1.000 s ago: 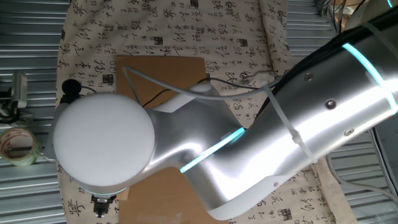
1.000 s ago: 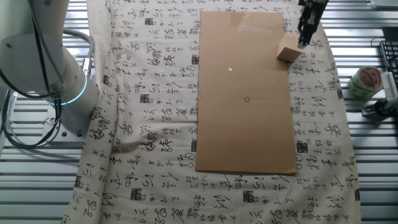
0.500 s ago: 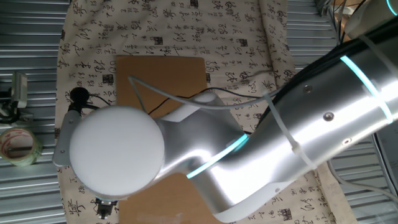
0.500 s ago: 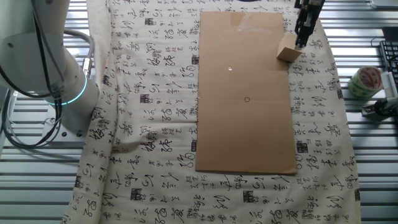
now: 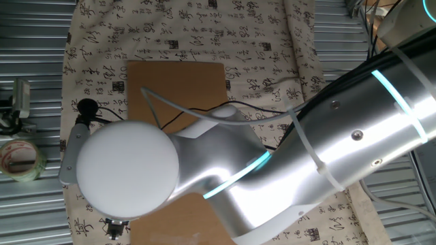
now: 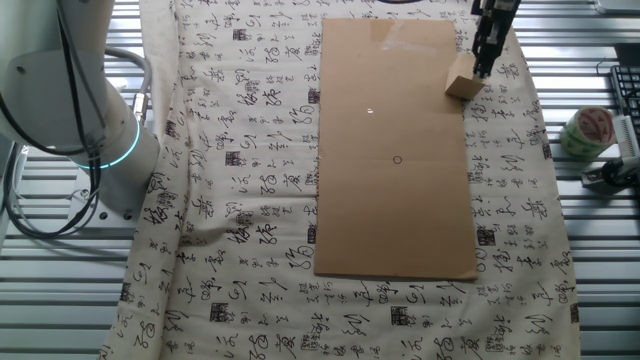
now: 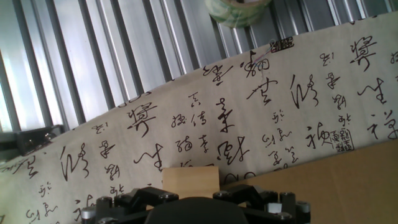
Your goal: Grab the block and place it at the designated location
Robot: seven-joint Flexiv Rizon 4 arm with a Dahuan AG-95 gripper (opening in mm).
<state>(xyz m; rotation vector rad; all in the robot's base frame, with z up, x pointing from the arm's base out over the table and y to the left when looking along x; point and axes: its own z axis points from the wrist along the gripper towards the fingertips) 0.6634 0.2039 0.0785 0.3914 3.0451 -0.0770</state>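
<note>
Claw [image 6: 479, 72] over block [image 6: 463, 86] at cardboard [image 6: 395, 150] edge; grip state can't tell.

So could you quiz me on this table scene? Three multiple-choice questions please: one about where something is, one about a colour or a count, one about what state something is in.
1. Where does the block sit?
A. at a corner of the cardboard sheet, right by the hand
B. on the metal slats beside the tape roll
C. in the middle of the printed cloth

2. What colour is the light band on the arm's joint?
A. red
B. cyan
C. yellow

3. What state is the small drawn ring in?
A. covered by the block
C. hidden under the tape roll
B. bare, with nothing on it

Answers: 1 A, the other fixed view shows the block at the sheet's corner with the hand at its side. 2 B, the band glows cyan. 3 B, the ring lies uncovered on the cardboard, apart from the block.
</note>
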